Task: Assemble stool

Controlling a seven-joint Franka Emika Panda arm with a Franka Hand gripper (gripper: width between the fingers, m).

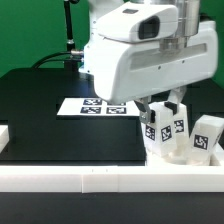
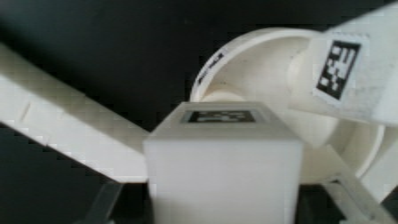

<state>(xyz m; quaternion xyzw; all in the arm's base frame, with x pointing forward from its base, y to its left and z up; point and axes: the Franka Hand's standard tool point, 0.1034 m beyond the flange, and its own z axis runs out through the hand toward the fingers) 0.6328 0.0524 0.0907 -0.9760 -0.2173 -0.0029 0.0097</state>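
My gripper is lowered at the table's front right, over a cluster of white tagged parts. In the wrist view, a white block leg with a tag on its end stands between my fingers, and my gripper is shut on it. The round white seat, with a tag on it, lies just behind the leg; I cannot tell whether they touch. In the exterior view, the leg and the seat stand close together under the gripper. A second leg stands apart, to the exterior view's right.
The marker board lies on the black table behind the gripper. A long white border rail runs along the front edge, and another rail is at the exterior view's left. A rail also shows in the wrist view.
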